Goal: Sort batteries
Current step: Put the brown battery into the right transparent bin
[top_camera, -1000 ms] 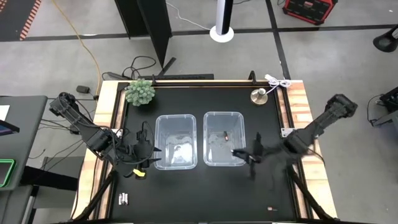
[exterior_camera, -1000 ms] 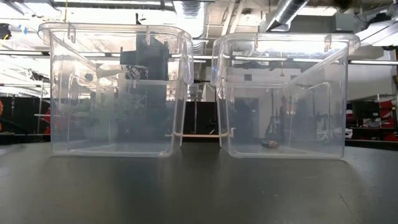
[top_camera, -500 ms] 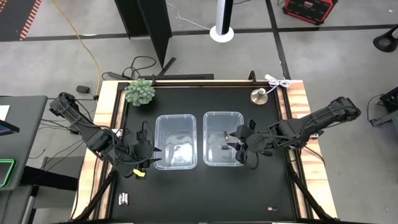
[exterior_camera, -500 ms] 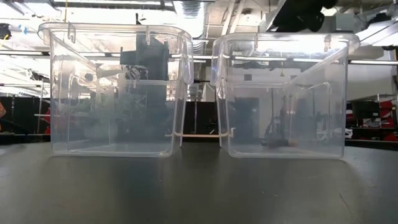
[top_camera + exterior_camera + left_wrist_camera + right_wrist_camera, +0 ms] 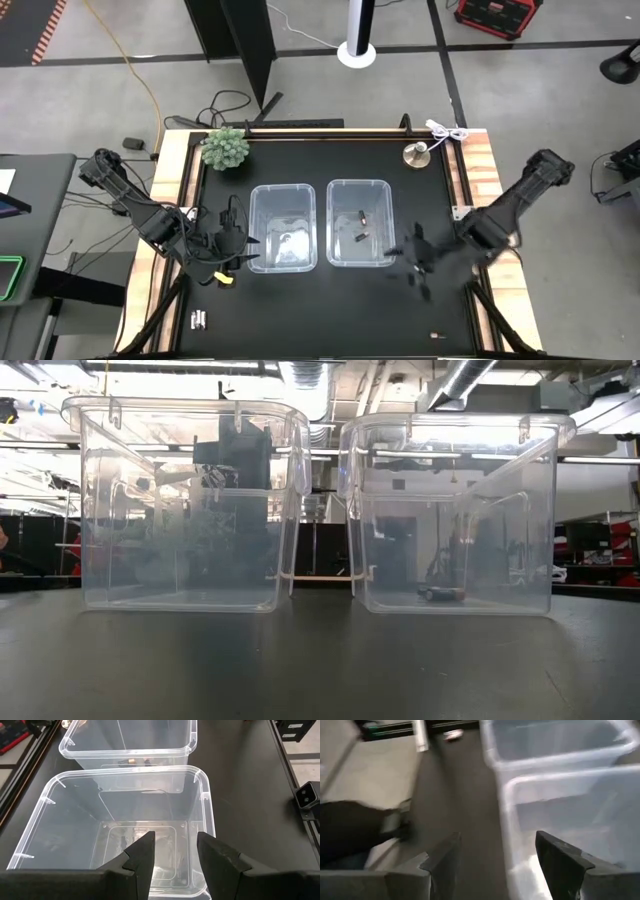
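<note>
From overhead, the right gripper [image 5: 418,268] hangs over bare black table [image 5: 300,330], just off the front outer corner of the right clear bin [image 5: 383,262]. Its own wrist camera shows the two dark fingers [image 5: 445,857] spread wide apart with nothing between them, the pale bin wall just to one side of them.

Inside that bin, a little way back toward the middle from the right gripper, lie two dark batteries [image 5: 361,237]; the second [image 5: 363,214] sits slightly farther from the gripper, toward the bin's back. At table height one shows as a small dark cell [image 5: 441,593] lying flat on the bin floor.

The left gripper [image 5: 240,250] sits at the front outer corner of the left clear bin [image 5: 254,200]. Its fingers [image 5: 142,855] stand apart, holding nothing, and look down into the bin past its near rim. Faint silvery shapes show on the floor of this bin [image 5: 287,243], ahead of the left gripper, but I cannot tell for sure what they are.

In front of the left gripper, near the table's front left edge, lies a small silvery-white battery pair [image 5: 198,319]. Near the front edge beyond the right gripper sits another tiny cell [image 5: 437,337]. A small green plant [image 5: 225,148] and a round metal bell [image 5: 417,154] sit at the far corners.
</note>
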### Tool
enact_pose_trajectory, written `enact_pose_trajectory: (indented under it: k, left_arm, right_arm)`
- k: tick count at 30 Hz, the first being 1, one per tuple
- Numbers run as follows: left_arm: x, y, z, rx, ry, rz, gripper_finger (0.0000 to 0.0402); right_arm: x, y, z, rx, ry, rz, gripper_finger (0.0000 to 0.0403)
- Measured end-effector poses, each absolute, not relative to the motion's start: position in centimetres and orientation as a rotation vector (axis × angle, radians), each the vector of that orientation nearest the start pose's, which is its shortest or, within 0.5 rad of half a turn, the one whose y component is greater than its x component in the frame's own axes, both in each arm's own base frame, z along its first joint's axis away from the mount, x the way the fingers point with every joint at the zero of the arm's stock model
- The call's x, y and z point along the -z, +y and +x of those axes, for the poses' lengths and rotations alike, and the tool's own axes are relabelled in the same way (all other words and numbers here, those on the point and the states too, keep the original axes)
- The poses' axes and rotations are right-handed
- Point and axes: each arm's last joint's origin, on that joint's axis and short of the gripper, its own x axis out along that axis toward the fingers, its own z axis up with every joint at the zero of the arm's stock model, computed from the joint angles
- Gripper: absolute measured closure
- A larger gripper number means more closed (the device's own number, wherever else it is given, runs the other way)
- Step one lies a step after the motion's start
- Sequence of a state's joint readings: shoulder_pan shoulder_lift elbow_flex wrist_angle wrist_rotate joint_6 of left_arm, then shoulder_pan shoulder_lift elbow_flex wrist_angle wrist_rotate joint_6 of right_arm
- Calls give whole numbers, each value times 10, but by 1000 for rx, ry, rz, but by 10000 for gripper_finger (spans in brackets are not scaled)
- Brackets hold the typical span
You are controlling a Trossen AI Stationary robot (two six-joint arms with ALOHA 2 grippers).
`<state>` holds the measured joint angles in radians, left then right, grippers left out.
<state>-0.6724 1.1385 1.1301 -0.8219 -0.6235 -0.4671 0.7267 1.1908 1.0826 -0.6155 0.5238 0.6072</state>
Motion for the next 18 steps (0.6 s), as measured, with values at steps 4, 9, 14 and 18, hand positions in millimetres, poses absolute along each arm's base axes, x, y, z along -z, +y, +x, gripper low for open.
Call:
enact_pose_trajectory:
  k: [4,9,14,18]
  left_arm:
    - [-334,-122,180,-107,648,51,258]
    - [-334,-122,180,-102,650,64,258]
    - [-334,-121,180,-99,650,75,258]
    - [-334,-121,180,-100,649,73,258]
  right_arm:
    - [-303,174,167,0,748,255,139]
    - [-267,213,145,60,939,331,139]
    - [-228,250,131,93,1078,335,139]
    - [-208,272,126,117,1159,318,139]
